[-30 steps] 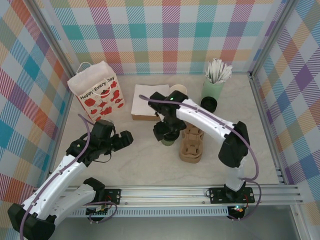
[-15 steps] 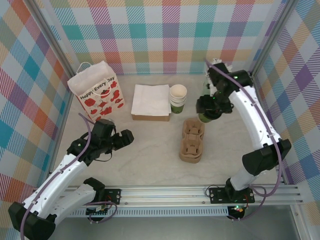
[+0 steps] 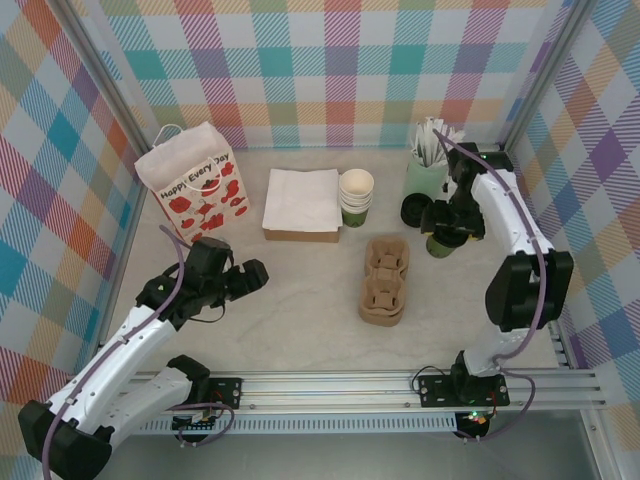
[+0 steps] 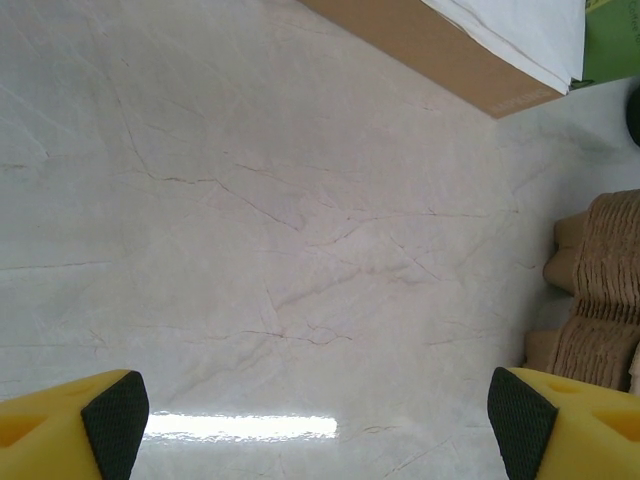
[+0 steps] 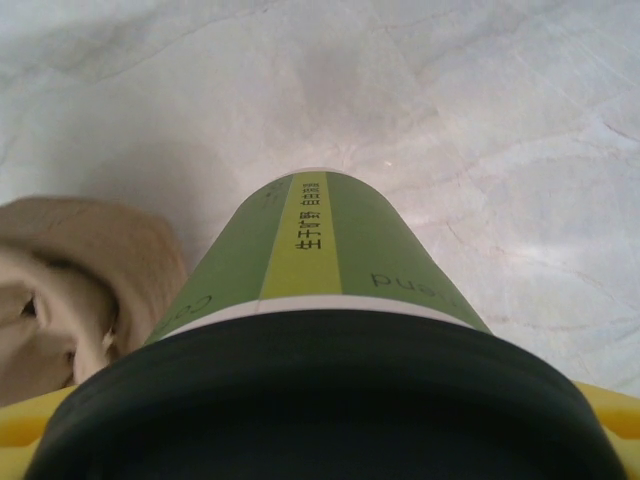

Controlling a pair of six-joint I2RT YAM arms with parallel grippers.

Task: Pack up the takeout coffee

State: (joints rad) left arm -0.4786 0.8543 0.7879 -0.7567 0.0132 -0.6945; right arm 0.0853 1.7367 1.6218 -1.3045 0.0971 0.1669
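Takeout coffee (image 5: 330,250), green-walled with a dark lid, is clamped in the right gripper (image 3: 443,236), to the right of the cardboard cup carrier (image 3: 384,282) and near the pale green tumbler (image 3: 425,178). Left gripper (image 4: 320,410) hangs wide open over the worktop (image 4: 250,200).

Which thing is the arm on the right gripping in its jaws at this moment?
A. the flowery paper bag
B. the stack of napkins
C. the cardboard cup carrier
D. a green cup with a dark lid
D: the right wrist view shows the green cup sitting between the right arm's yellow jaws.
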